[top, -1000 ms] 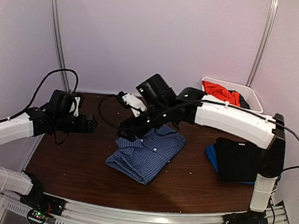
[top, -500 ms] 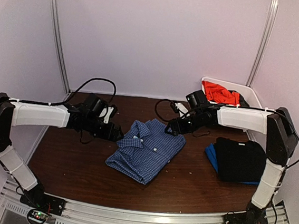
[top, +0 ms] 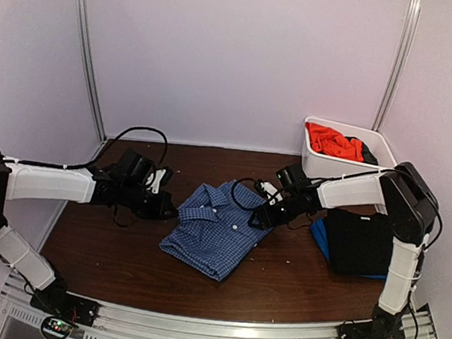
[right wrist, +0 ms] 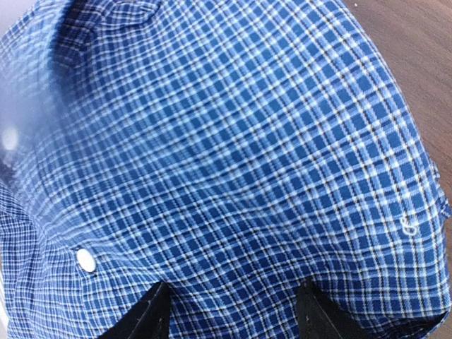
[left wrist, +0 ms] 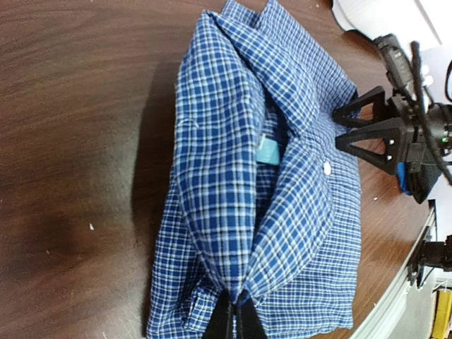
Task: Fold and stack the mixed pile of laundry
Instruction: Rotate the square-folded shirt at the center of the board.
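The right arm has dropped from a raised, swung-in pose and the left has reached inward; both now reach low over the bench [top: 106, 246], one from each side of the shirt [top: 220, 231]. In the last half second the right arm [top: 352, 186] has slid its hand from the shirt's far corner down to its right edge. The left arm [top: 48, 183] has shifted less.

The shirt lies mid-bench where it did, partly folded, with its collar toward the back wall.

To its right, near but not touching, a black piece [top: 359, 242] lies flat on a blue piece [top: 318, 233], apparently the start of the stack. Behind them a white tub [top: 381, 141] holds an orange T-shirt [top: 333, 140], crumpled.

The left hand [left wrist: 234, 319] has its fingers pressed together. Folds of check cloth run into the tips, so it appears to pinch the shirt's left edge. The right hand [left wrist: 335, 128] is spread, with its tips at the shirt's right edge and cloth between them. A white button [left wrist: 326, 167] shows on the shirt front.

The arms look set to grip both sides for another fold or a lift. The shirt is not yet on the stack and the T-shirt waits, so the task seems about midway.
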{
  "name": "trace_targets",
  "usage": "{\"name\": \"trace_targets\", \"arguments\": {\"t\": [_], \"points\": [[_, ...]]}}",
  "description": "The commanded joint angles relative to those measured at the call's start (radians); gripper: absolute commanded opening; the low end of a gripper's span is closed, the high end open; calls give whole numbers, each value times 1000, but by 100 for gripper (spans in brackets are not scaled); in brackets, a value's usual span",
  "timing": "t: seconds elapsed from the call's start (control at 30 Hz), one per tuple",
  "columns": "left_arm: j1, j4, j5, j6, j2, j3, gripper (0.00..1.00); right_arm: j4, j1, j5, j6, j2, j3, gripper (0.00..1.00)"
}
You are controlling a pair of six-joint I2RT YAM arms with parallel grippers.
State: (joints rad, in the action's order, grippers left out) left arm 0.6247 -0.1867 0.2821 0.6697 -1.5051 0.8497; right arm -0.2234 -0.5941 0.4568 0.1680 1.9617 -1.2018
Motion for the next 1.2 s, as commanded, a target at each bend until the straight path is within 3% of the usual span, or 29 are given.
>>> {"name": "trace_targets", "arguments": {"t": [0.0, 0.13, 0.27, 0.37, 0.5, 0.53, 0.63, 0.7, 0.87, 1.0, 1.17], "points": [[-20, 18, -8, 90, 62, -115, 0, 28, -18, 15, 34, -52, 102, 62], [-69, 120, -26, 119, 13, -228, 0, 41, -59, 28, 60, -95, 188, 62], [-98, 172, -47, 99, -65, -222, 0, 61, -121, 27, 100, -121, 273, 62], [-117, 181, -87, 42, -111, -130, 0, 106, -178, 50, 150, -143, 322, 62], [-145, 101, -86, -68, -241, 128, 0, 154, -273, 66, 229, -165, 316, 63], [-147, 50, -90, -101, -278, 211, 3, 158, -293, 72, 240, -170, 301, 64], [-148, 13, -96, -141, -267, 277, 36, 147, -322, 102, 253, -208, 251, 66], [-148, -5, -119, -147, -195, 228, 43, 119, -307, 89, 244, -257, 225, 66], [-148, -42, -145, -166, -54, 87, 41, 77, -158, 62, 200, -358, 224, 65], [-147, -29, -127, -194, -59, 52, 35, 50, 6, 21, 176, -339, 206, 60], [-146, -28, -143, -217, -104, 68, 33, 56, 89, 36, 164, -243, 152, 57]]}}
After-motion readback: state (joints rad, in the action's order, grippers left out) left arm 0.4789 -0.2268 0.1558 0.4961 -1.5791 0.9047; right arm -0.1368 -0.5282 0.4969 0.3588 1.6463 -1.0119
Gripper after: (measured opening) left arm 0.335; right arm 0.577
